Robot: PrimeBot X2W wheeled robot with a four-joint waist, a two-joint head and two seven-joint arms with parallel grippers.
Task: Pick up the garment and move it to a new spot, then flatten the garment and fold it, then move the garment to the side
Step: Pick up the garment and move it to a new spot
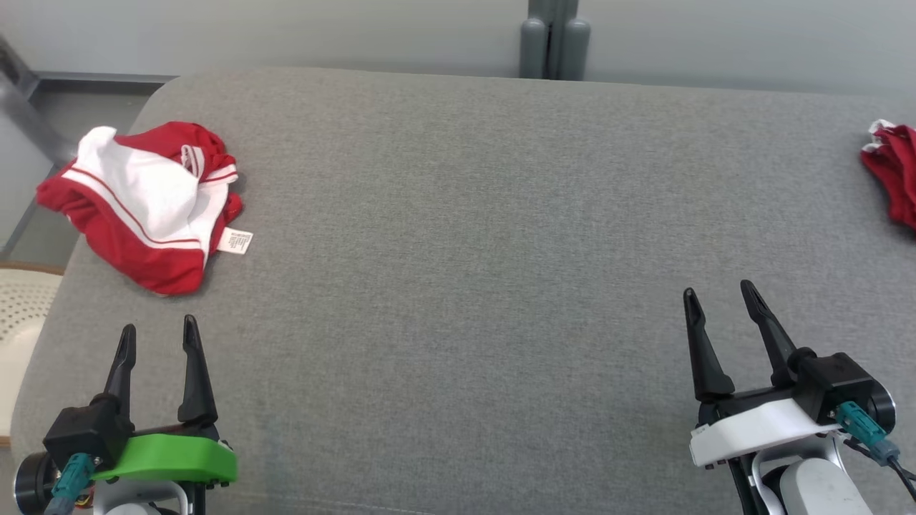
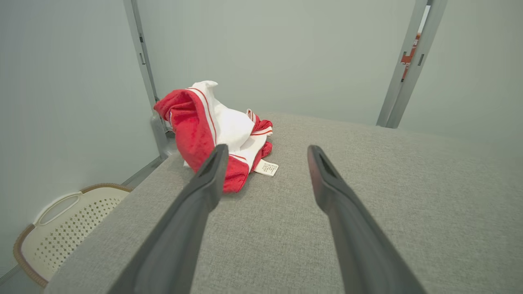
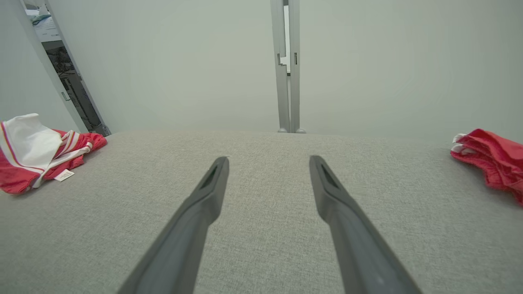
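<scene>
A crumpled red and white garment with a white label lies in a heap at the far left of the grey padded table. In the left wrist view the garment sits just beyond my left fingertips, slightly to the left. In the right wrist view the garment shows far off at the left. My left gripper hovers open at the lower left, a short way in front of the heap and apart from it. Open and holding nothing, my right gripper hovers at the lower right over bare fabric.
A second red garment lies bunched at the table's right edge, also seen as a red bundle. A white perforated basket stands on the floor off the table's left side. Grey wall and a metal post stand behind.
</scene>
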